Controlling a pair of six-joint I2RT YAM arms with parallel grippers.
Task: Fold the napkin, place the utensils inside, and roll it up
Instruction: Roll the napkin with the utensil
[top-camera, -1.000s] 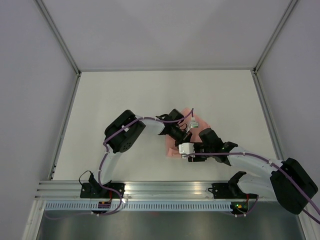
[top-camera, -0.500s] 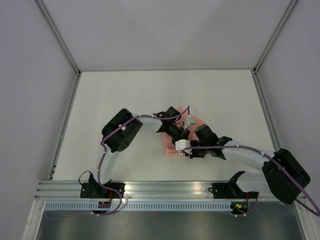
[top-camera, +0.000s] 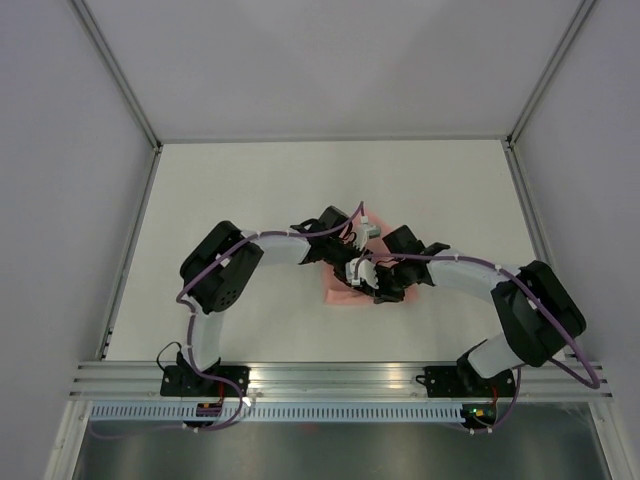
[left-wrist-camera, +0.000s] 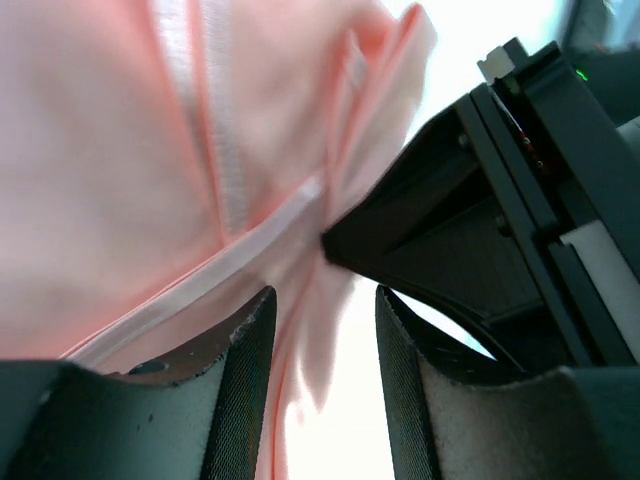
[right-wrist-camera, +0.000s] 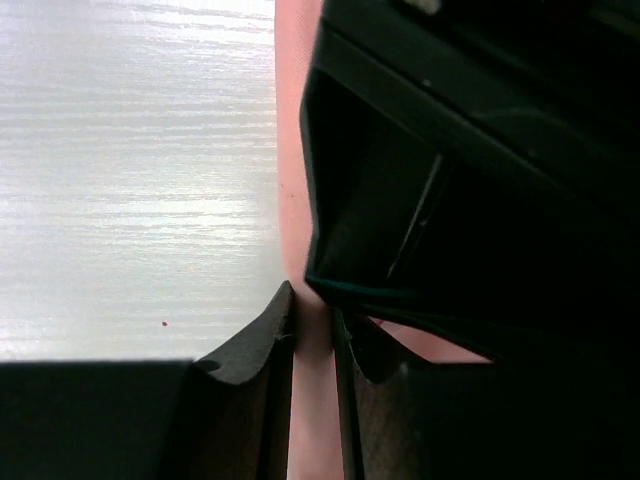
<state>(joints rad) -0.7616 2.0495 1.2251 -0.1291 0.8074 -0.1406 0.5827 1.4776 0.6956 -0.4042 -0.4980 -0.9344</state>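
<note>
Okay, this thin pale pink fabric napkin (left-wrist-camera: 110, 150) looks limp, so my right pincer (right-wrist-camera: 312, 310) nips its edge; left pincer (left-wrist-camera: 322, 300) stands spread.

You'll see the napkin (left-wrist-camera: 120, 150) is thin pink cloth, soft and matt, with a stitched hem. The table (right-wrist-camera: 130, 150) under it is white, faintly grained, with a slight sheen. The left gripper (left-wrist-camera: 322, 305) has matt black plastic fingers (left-wrist-camera: 245, 400), scuffed at the edges.
</note>
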